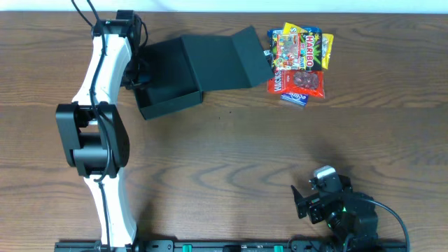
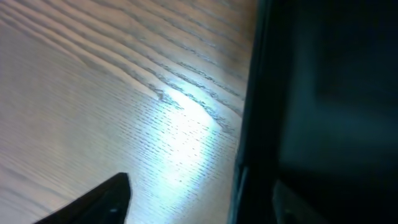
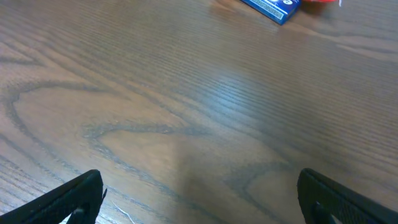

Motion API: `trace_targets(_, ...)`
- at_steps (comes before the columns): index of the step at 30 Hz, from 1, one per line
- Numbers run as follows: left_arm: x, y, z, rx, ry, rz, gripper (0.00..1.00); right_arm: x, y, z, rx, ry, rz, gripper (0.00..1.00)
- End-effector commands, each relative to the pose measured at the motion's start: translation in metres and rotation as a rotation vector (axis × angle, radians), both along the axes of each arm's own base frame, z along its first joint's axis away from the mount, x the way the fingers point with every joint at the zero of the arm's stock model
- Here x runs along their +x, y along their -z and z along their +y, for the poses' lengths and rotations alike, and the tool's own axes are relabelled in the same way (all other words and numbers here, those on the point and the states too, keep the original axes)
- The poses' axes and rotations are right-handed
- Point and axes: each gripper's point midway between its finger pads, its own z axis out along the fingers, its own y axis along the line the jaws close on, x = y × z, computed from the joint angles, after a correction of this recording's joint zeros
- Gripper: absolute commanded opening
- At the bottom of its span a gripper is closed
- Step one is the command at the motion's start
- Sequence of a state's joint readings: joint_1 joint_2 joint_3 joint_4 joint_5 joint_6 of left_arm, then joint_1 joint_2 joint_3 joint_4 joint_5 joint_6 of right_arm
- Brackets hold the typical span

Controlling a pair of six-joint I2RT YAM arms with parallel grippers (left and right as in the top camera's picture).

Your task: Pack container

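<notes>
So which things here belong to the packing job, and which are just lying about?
Job in hand:
- the container, flap lid open
- the candy packets piled by the lid, probably what gets packed
- the left claw, at the container's left wall

Lying about:
- only the right claw, open over the bare table, far from both

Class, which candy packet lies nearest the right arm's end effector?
The small blue packet, sticking out beneath the red packet, on the pile's robot-facing side.
</notes>
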State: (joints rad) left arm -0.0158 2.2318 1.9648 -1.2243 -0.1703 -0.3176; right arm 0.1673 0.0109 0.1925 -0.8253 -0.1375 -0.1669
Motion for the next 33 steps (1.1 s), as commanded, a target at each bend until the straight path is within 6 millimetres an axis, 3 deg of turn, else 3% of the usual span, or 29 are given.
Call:
trace_targets(1,-0.004,0.017,0.005,-0.009,-0.008,0.048,0.59,0.0,0.002,-0.001,-0.01,-0.002,-0.001,0.99)
trace_targets(5,-0.003,0.021,0.005,-0.01,-0.009,0.052,0.42,0.0,0.002,-0.001,-0.01,-0.002,-0.001,0.99)
trace_targets(9,-0.007,0.02,0.006,-0.009,-0.01,0.067,0.15,0.0,0.002,-0.001,-0.01,-0.002,-0.001,0.99)
trace_targets(11,-0.01,0.02,0.006,-0.01,-0.012,0.079,0.07,0.0,0.002,-0.001,-0.01,-0.002,-0.001,0.99)
trace_targets(33,-0.053,0.015,-0.007,-0.031,-0.408,0.181,0.06,0.0,0.002,-0.001,-0.01,-0.002,-0.001,0.99)
